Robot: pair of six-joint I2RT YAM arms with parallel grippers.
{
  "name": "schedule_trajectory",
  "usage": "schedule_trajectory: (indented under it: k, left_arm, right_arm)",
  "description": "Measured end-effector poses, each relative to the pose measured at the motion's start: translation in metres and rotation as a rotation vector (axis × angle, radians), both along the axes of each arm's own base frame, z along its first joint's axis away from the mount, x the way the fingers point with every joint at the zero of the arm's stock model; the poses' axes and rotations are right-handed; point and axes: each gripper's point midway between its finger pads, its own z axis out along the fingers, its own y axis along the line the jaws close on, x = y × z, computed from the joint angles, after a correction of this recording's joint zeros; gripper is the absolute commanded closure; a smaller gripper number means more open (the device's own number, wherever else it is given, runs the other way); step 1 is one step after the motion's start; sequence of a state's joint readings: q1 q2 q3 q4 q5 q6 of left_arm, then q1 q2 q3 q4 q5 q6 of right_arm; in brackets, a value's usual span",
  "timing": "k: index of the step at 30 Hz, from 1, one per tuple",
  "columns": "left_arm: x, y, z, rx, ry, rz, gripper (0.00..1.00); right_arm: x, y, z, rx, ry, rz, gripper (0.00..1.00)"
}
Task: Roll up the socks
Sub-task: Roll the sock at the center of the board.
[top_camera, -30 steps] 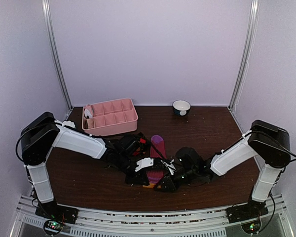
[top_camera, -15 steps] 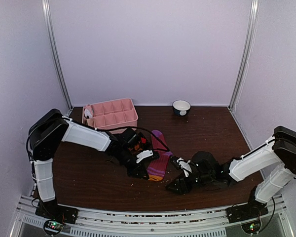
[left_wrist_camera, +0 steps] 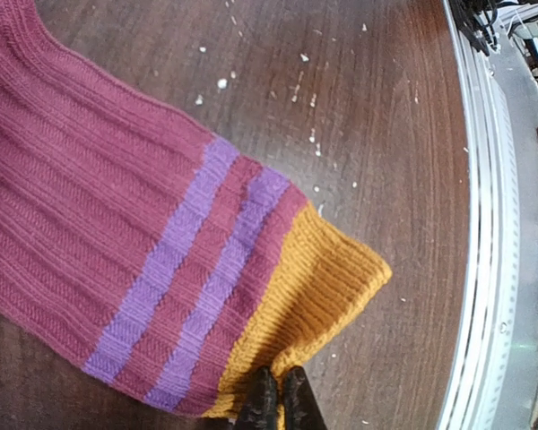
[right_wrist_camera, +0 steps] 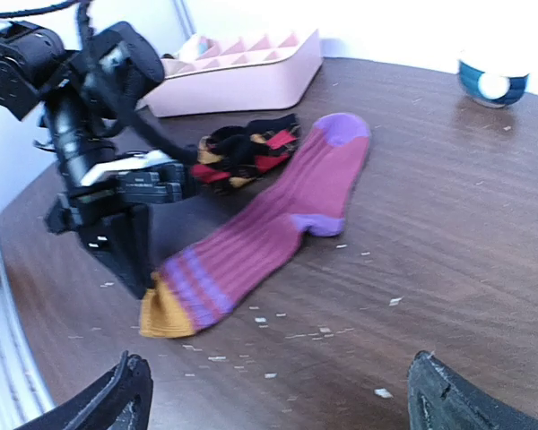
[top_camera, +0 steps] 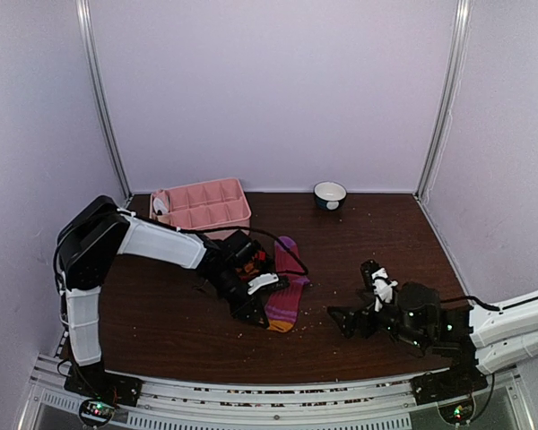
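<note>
The magenta sock (top_camera: 288, 285) is lying flat on the table (top_camera: 161, 322), with its orange cuff (left_wrist_camera: 314, 287) toward the arms and the argyle sock (right_wrist_camera: 247, 152) bunched beside it. The left gripper (left_wrist_camera: 276, 399) is holding its jaws fully together at the cuff edge (fabric between them cannot be confirmed). The right gripper (right_wrist_camera: 278, 394) is hanging wide and empty, well apart. For a tight roll, confirm the pinch, then turn the cuff evenly toward the toe (right_wrist_camera: 341, 130).

Top view: I'm looking down from high behind the arm bases over the whole bench (top_camera: 161, 331). Left wrist view sits very close, looking straight down on the pink sock (left_wrist_camera: 117, 206). Right wrist view is low and farther off, looking across the bench. All three share that sock.
</note>
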State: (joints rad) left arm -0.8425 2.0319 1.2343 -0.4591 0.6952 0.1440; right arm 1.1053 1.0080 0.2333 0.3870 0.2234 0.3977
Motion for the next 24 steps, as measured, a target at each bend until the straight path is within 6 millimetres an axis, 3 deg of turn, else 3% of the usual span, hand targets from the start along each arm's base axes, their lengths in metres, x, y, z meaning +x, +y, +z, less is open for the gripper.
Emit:
schedule_trajectory:
  k: [2, 4, 10, 19, 24]
  left_arm:
    - [-0.003, 0.001, 0.000, 0.013, 0.016, -0.004, 1.00]
    - [-0.006, 0.001, 0.000, 0.021, 0.037, -0.007, 1.00]
    - [-0.017, -0.004, -0.002, 0.022, 0.155, -0.009, 1.00]
    - [-0.029, -0.003, -0.002, 0.026, 0.252, -0.015, 1.00]
    - [-0.029, -0.001, -0.002, 0.031, 0.258, -0.014, 1.00]
  right_arm:
    - [0.002, -0.008, -0.005, -0.021, -0.035, -0.009, 0.00]
    - [-0.006, -0.001, -0.015, -0.124, -0.080, 0.057, 0.02]
    - [-0.045, 0.060, -0.026, -0.391, -0.277, 0.369, 0.25]
    - [-0.055, 0.127, -0.054, -0.541, -0.370, 0.609, 0.55]
    - [-0.055, 0.146, -0.075, -0.562, -0.352, 0.688, 0.76]
